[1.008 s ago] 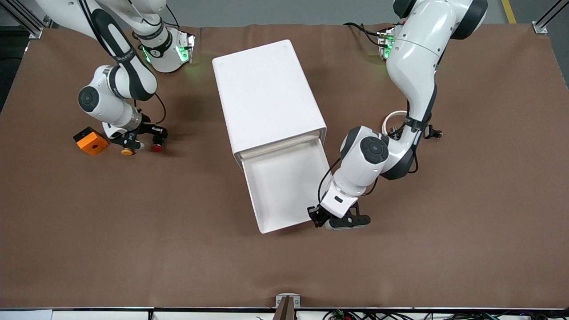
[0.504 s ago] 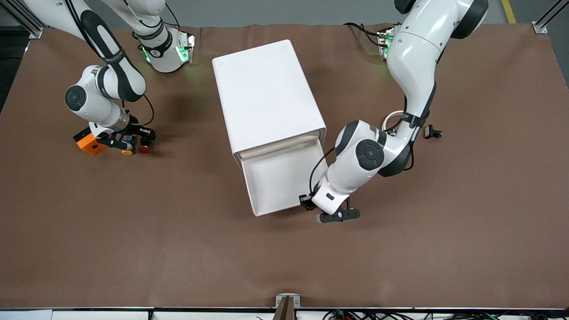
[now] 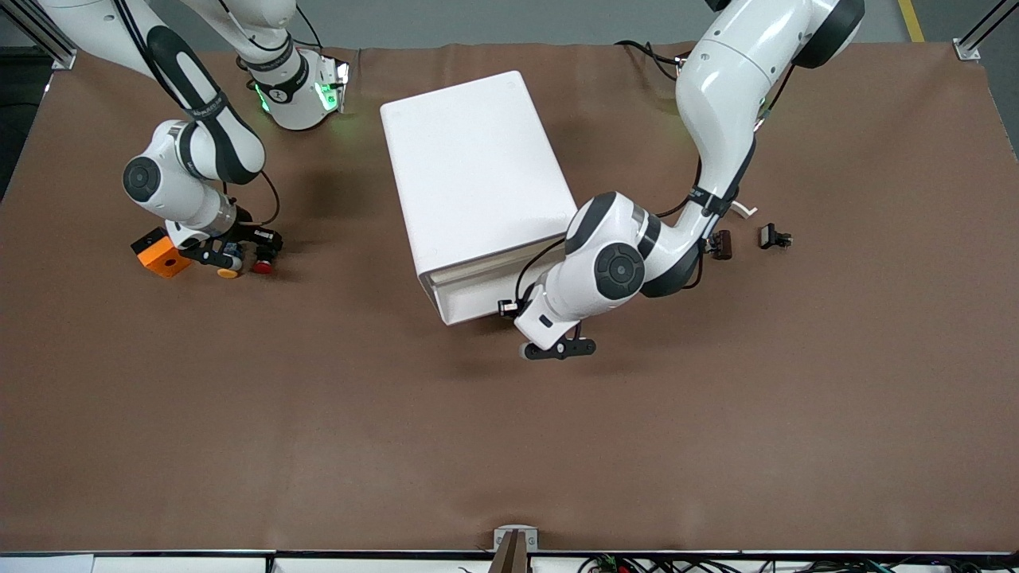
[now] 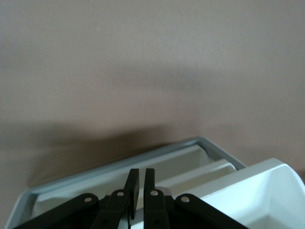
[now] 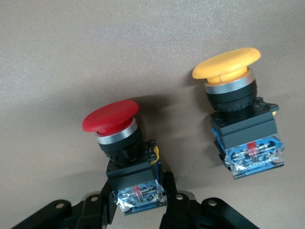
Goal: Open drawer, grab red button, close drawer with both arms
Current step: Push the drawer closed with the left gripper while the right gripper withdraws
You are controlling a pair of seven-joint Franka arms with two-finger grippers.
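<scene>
- Drawer (image 3: 470, 302), the cabinet's (image 3: 478, 171) top one, sits at centre frame in the front view and is nearly home: only a narrow strip of its tray shows past the cabinet's front edge.
- Left gripper (image 3: 509, 309) is well above the table at that strip's corner toward the left arm's end of the table, pressed up to the drawer front. In the left wrist view its fingers (image 4: 132, 183) lie together with only a sliver between them and hold nothing, with the drawer's rim just ahead of them. I judge this a push with a closed hand.
- Red button (image 3: 262, 266) is at the left of the front frame, down at the brown table (image 3: 509, 446), well apart from the cabinet. It is not in the drawer.
- Right gripper (image 3: 256, 253) is down at that button. The right wrist view shows its fingers (image 5: 167, 191) on either side of the dark body of the button (image 5: 121, 150), touching it, so I read it as clamped. Whether the button is lifted off the surface I cannot tell.
- Yellow-capped button (image 5: 238, 112) lies just beside the red one, untouched, and the orange block (image 3: 162, 256) is next to both.
- Progress, as I judge it: the grab is made, the closing almost done. What is left is the last bit of push to seat the drawer flush.
</scene>
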